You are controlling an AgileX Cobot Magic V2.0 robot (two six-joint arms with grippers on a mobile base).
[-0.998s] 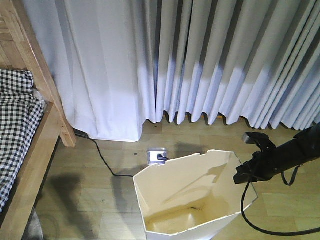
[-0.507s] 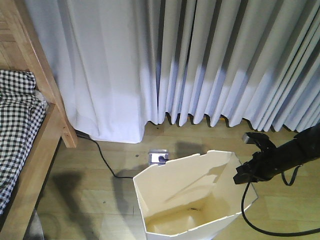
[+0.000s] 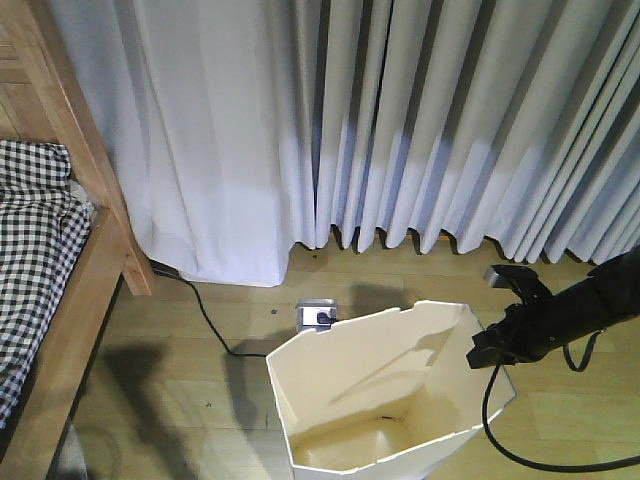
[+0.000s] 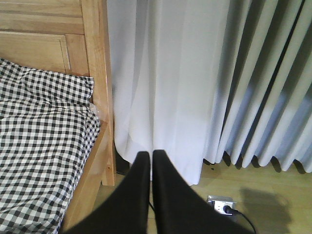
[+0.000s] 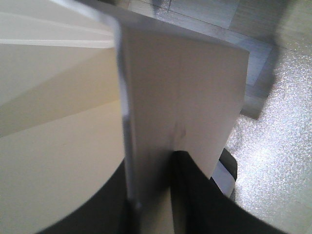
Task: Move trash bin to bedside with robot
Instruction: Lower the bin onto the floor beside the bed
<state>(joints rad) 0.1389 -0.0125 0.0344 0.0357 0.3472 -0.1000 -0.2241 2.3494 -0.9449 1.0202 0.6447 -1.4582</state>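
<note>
One trash bin (image 3: 345, 385) stands on the floor (image 3: 180, 350), right of one bed (image 3: 60, 300) and well apart from it. Of two pincers, the right pincer (image 3: 485, 353) pinches the bin's wall and the left pincer (image 4: 150, 161) is pressed together. Positions match the earlier frame.

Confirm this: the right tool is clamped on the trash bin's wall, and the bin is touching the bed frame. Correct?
Not touching: the front-facing view shows the trash bin standing apart from the bed frame, with bare floor between them. The right tool is clamped on its wall.
</note>
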